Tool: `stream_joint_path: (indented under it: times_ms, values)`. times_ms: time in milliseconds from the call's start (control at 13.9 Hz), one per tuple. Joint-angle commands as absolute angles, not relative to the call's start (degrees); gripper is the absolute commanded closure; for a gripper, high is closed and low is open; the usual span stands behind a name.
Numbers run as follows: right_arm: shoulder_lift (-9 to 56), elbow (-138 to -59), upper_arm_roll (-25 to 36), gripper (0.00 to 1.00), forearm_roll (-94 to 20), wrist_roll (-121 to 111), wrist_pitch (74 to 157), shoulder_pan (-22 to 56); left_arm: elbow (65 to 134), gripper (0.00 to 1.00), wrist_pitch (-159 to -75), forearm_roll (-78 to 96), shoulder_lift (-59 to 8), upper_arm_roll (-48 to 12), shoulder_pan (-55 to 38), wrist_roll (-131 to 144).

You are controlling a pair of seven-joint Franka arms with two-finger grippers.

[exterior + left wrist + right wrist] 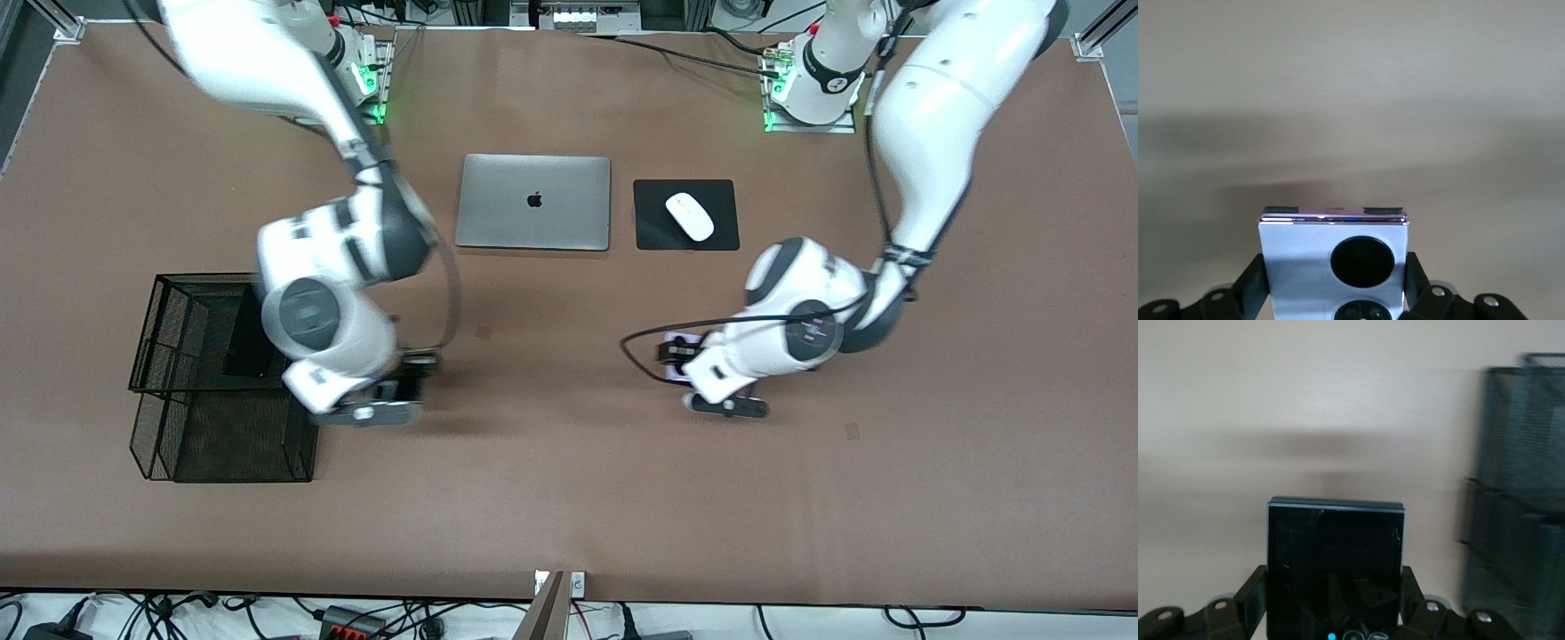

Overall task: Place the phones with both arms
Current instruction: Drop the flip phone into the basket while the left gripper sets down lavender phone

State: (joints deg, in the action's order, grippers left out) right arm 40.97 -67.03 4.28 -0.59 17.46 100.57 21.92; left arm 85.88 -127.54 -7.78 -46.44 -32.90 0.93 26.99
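Note:
My left gripper [680,360] is shut on the pale lilac-white flip phone [1298,257] with two black round lenses, holding it just above the brown table near the middle; the left wrist view shows the gripper [1335,283] with a finger on each side of the phone. My right gripper [411,378] is shut on the small black flip phone [1335,540], well above the table beside the black mesh basket [147,342]; it also shows in the right wrist view [1335,603]. The long slim black slab [249,336] lies inside the basket.
The silver laptop [533,200] and the white mouse [689,216] on its black pad [653,236] lie toward the robots' bases. The mesh basket also shows in the right wrist view [1518,520], close to the held phone.

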Motion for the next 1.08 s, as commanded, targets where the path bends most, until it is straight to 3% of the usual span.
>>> stream_joint_path:
  times_ms: [0,359,646,718,790,861,1005]
  values:
    - [36.14,-73.53,2.90,0.77,-0.26,10.31,98.00,15.14,82.97,0.61,-135.32,-6.94,-50.88,-32.43,-4.73,33.90]
    - [29.01,-84.88,2.99,0.77,0.35,2.03,96.52,6.52,82.27,0.61,-143.51,-6.77,-55.10,-32.43,-10.89,39.28]
    - [28.12,-86.57,2.99,0.76,0.53,-1.23,93.69,0.45,82.27,0.58,-148.27,-6.68,-56.16,-32.52,-13.79,39.81]
    - [28.12,-87.18,2.99,0.75,0.53,-1.23,93.87,-0.78,82.27,0.46,-148.36,-6.68,-56.16,-32.52,-14.49,40.08]
    - [28.39,-87.71,2.99,0.75,0.79,-1.23,94.30,-1.75,82.27,0.09,-148.36,-7.03,-56.16,-32.43,-14.76,40.69]
    - [28.82,-87.80,2.99,0.75,0.97,-1.23,94.83,-2.63,82.35,0.00,-148.36,-7.81,-55.81,-32.43,-14.42,40.35]
    - [29.62,-87.89,2.99,0.75,0.97,-1.84,96.93,-3.25,82.97,0.00,-147.92,-7.73,-54.67,-32.43,-13.80,40.43]
